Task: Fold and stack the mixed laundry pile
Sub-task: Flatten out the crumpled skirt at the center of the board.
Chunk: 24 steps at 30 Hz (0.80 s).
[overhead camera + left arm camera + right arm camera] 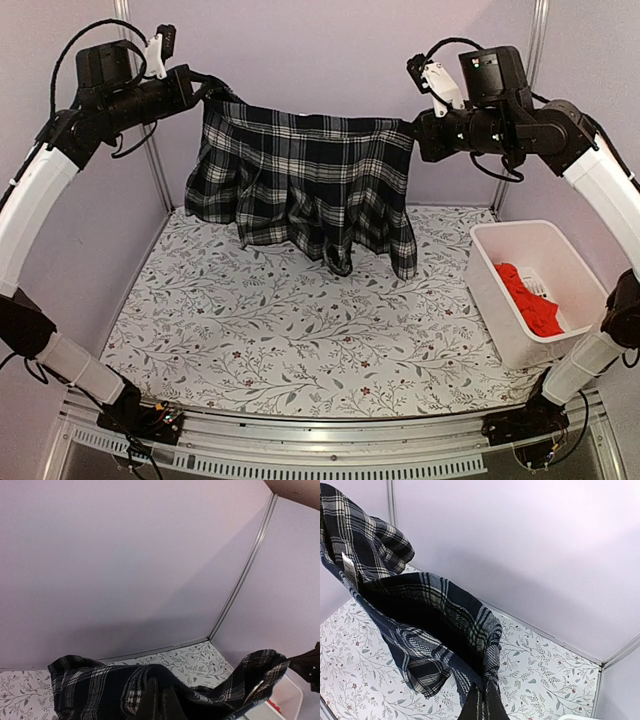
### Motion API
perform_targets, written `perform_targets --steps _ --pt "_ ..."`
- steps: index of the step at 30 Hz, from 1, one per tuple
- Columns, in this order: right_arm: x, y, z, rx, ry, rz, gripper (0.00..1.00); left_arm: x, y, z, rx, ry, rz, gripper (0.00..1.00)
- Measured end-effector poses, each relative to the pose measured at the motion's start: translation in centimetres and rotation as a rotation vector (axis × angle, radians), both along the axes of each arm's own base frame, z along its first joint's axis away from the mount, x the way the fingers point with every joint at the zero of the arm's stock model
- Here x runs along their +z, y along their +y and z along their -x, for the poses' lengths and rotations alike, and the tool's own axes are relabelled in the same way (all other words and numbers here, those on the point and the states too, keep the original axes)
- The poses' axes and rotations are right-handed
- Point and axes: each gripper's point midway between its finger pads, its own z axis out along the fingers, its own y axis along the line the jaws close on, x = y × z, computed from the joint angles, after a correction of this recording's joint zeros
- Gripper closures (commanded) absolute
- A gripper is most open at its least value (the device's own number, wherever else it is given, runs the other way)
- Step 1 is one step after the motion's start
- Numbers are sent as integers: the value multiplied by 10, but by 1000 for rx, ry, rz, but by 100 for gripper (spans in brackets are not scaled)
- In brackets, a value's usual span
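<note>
The table (330, 430), showing bare metal rail along its near edge, is carrying a floral-patterned cover (300, 340), white with grey leafy sprigs and small dark red flowers. The cover is lying flat and reaching back to the walls. A white plastic basket (489, 305) is sitting directly on the cover at its right side. The plaid garment (300, 180) is hanging over the far part; whether its lowest hem is touching the cover cannot be told.

No legible text; white tag (348, 565) on plaid garment (435, 615) unreadable
</note>
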Motion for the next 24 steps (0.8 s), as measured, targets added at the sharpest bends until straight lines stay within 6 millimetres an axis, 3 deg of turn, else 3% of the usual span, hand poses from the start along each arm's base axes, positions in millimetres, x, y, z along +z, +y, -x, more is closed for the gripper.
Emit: perform_targets --steps 5,8,10,13,16,17,19,20,21,24 --pt "4 0 10 31 -7 -10 100 7 2 16 -25 15 44 100" --pt "0 -5 -1 4 -1 -2 100 -9 -3 4 -22 86 44 100" --pt "-9 -9 -19 -20 26 -19 100 -24 -21 -12 -49 124 30 100" --pt "-26 8 -43 32 93 -81 100 -63 -74 -30 -172 199 -5 100" --pt "-38 65 -44 208 159 -118 100 -104 -145 -26 -342 269 -62 100" --pt "-43 80 -40 254 175 -124 100 -118 -161 -22 -374 291 -88 100" --pt "-56 94 -35 305 214 -123 100 -137 -173 -14 -401 332 -117 100" --pt "-60 95 -33 313 227 -124 100 -140 -167 -13 -383 340 -119 100" --pt "-60 87 -38 295 226 -130 100 -140 -149 -19 -330 340 -117 100" --pt "-38 31 -73 149 153 -176 100 -115 -63 -42 -138 292 -36 100"
